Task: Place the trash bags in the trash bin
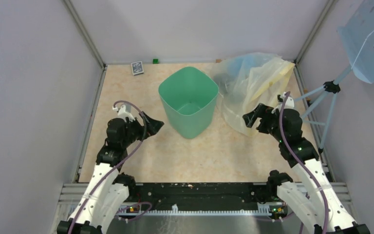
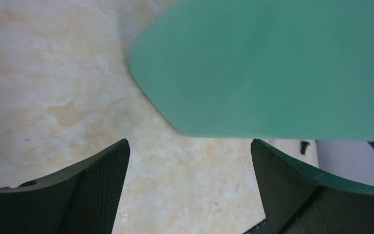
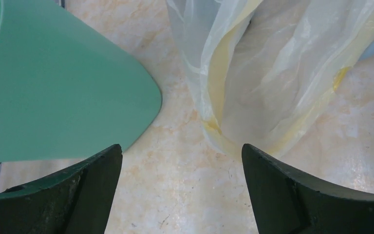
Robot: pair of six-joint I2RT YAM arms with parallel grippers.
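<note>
My left pincer is spread wide and holds nothing, and its fingers touch nothing. It points at the lower wall of the trash bin, which sits just past the tips, with a strip of bare table in between.

My right pincer is also spread wide and holds nothing. In the right wrist view its fingers frame a gap of bare tabletop. The bin's wall lies ahead on the left, and the bottom fold of the pale translucent plastic heap lies ahead on the right, near the tips. I cannot tell whether any film brushes them.

The bin stands upright at mid-table with its mouth open upward, and I can see down to its green floor. It lies between my two pincers, closer to the left one. The heap slumps just beside the bin's right side and fills the far right corner up to the frame rail.

Open tabletop runs from the bin toward my bases and out to the left wall. A small dark card lies by the far edge. The light-blue perforated panel hangs outside the rail on the right.
</note>
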